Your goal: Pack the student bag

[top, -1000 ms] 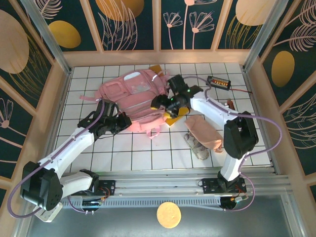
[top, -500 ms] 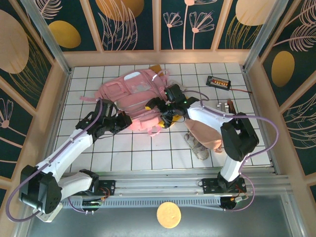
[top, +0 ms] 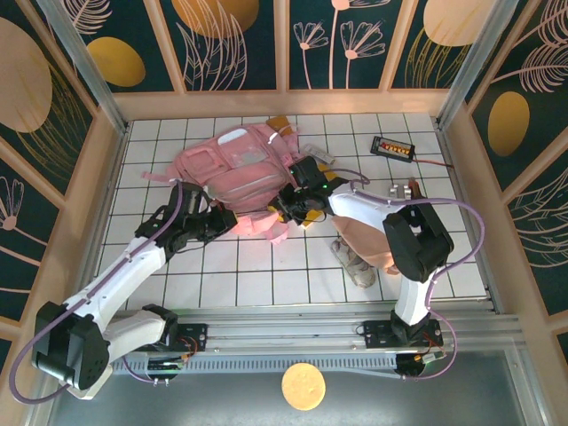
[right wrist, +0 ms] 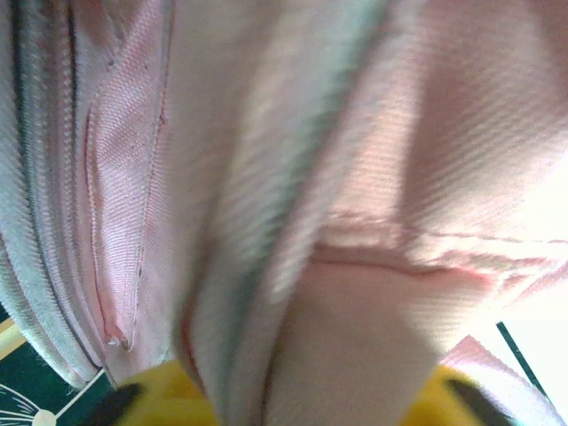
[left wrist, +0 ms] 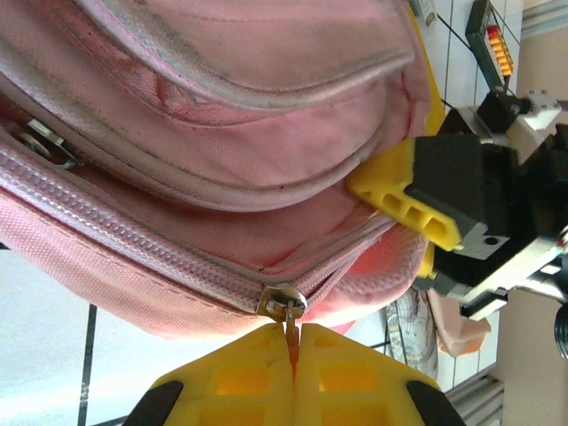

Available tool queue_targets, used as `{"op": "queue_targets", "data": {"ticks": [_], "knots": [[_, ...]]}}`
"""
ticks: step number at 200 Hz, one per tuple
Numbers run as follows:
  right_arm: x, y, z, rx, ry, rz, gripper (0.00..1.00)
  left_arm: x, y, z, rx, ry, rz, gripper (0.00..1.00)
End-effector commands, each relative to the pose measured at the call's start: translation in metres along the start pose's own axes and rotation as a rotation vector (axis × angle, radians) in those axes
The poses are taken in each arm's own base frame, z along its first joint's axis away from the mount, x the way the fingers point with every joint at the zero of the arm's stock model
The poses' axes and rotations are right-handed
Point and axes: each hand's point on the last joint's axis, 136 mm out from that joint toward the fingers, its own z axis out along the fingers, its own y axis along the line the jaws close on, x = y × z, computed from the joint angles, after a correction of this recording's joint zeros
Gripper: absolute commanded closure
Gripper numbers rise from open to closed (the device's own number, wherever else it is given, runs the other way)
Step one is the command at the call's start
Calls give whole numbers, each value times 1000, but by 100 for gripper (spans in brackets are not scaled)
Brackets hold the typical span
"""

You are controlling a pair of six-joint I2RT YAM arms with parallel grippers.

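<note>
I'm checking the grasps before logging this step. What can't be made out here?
Right wrist view: blurred student bag fabric covers the right gripper; clamped or not is unclear.
Left wrist view: the shut left gripper covers most of the zip pull.
Top view: the black device has a display too small to read.

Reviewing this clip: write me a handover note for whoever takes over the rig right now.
Left hand: shut on the zip pull of the bag.
Right hand: shut on bag fabric, at its near right corner.
Bag: lying on the table, mid-field. Pouch: outside, on the table right of the bag.
Done: both hands grip the bag.
Left: work the zip, then probably pack the pouch.
</note>
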Motion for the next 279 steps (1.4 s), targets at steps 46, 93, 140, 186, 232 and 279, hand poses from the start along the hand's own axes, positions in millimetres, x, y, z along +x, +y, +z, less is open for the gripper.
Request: {"op": "queue_targets", "data": {"ticks": [46,93,140,186,232,279], "knots": [[-61,63,-84,-42,-284,-209,100,-16,-6,-34,-141,-28,248,100],[-94,112,-119,-6,-247,-415,100,-55,21,-50,-418,-90,325,100],[-96,139,-150,7,-293,-522,100,-66,76,-54,-560,-72,261,100],[-86,147,-148,-39,-270,-528,100,-72,127,-60,-670,-63,160,100],[-77,157,-145,-73,-259,-528,100,-67,152,-44,-698,32,106,100],[-60,157,-124,-64,-219,-542,100,-82,123,-62,-625,-49,112,89]]}}
